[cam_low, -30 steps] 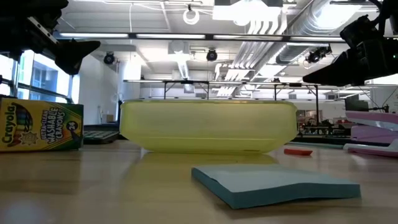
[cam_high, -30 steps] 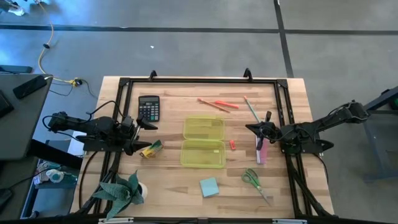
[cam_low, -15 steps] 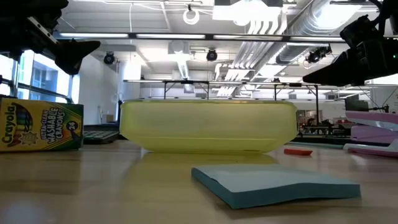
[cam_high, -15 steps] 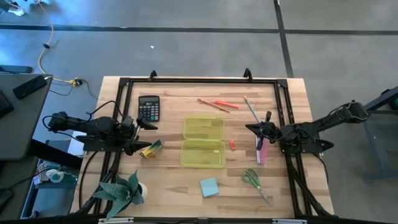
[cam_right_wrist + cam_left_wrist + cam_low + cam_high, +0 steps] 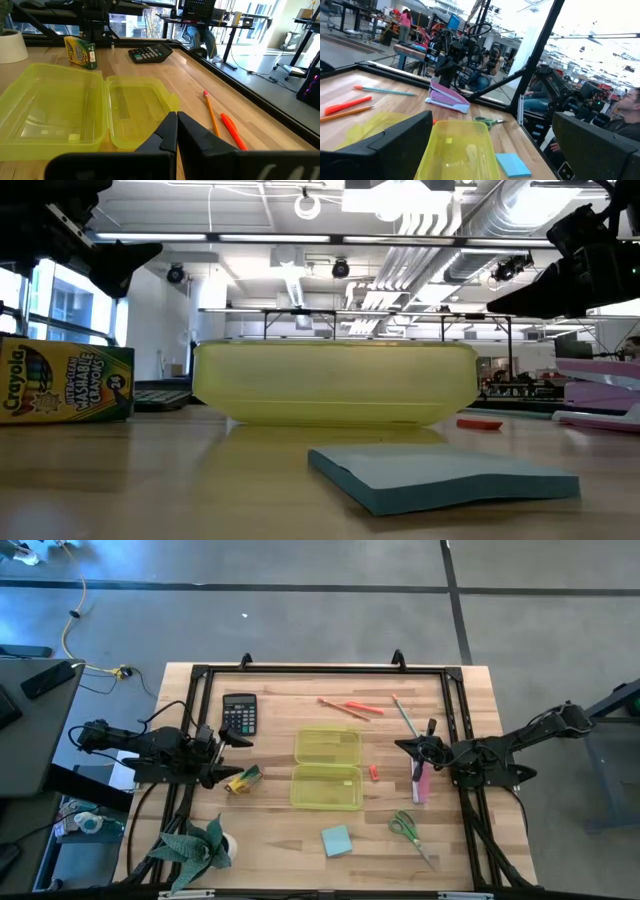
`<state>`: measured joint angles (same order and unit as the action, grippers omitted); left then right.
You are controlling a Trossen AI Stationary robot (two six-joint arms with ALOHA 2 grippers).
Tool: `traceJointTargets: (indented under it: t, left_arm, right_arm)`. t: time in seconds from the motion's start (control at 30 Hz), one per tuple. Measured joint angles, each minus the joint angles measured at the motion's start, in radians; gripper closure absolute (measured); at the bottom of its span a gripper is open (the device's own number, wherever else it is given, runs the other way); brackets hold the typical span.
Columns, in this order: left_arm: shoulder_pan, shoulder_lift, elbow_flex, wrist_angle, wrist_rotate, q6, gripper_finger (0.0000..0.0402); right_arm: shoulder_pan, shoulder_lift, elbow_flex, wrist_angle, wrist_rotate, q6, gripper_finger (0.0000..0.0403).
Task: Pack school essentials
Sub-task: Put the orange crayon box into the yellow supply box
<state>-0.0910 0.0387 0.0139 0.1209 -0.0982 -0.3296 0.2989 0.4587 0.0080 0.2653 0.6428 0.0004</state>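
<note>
Wooden table (image 5: pixel 270 840), open yellow case (image 5: pixel 335 385) hiding pens, crayon box (image 5: pixel 65 383) cut off

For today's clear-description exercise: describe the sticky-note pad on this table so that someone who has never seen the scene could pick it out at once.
Start at the open translucent yellow-green plastic case in the middle of the wooden table. Move toward the table's near edge: the flat, square light blue sticky-note pad lies just beyond the case, left of the green-handled scissors. It is the only blue thing there.
</note>
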Motion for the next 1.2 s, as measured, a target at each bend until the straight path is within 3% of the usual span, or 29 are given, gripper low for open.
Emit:
traceJointTargets:
  t: [0.83, 1.2]
  left_arm:
    - [0.0, 0.0, 0.0, 0.003, 0.0, 0.003, 0.0003]
    - [0.0, 0.0, 0.0, 0.004, -0.007, 0.19, 0.0003]
  right_arm:
    - [0.0, 0.0, 0.0, 0.0, 0.0, 0.0, 0.0403]
    - [0.0, 0.0, 0.0, 0.0, 0.0, 0.0, 0.0403]
